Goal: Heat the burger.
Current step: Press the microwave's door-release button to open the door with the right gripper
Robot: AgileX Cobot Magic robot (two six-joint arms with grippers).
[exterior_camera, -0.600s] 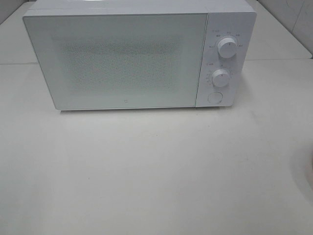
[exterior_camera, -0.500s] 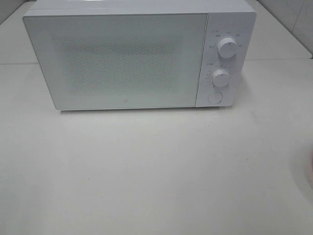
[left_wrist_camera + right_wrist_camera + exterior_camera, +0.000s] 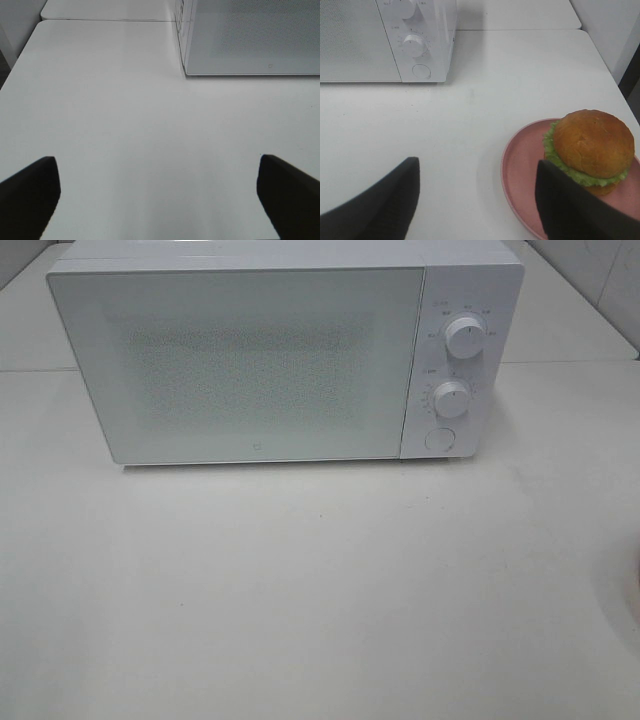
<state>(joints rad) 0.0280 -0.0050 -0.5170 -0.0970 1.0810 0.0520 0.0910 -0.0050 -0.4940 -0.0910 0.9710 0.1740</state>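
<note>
The burger (image 3: 592,144), with a golden-brown bun and green lettuce, sits on a pink round plate (image 3: 525,170) in the right wrist view, right of the microwave. My right gripper (image 3: 477,200) is open and empty; one finger (image 3: 570,210) stands just in front of the plate and burger. My left gripper (image 3: 157,195) is open and empty over bare table, in front of the microwave's left corner (image 3: 250,40). The white microwave (image 3: 270,350) stands at the back with its door shut. Neither gripper shows in the exterior high view, and the burger is out of that frame.
The microwave's panel carries two round knobs (image 3: 465,336) (image 3: 452,400) and a round button (image 3: 439,439). A faint sliver of the plate shows at the right border (image 3: 636,585). The table's right edge (image 3: 615,82) runs close beside the plate.
</note>
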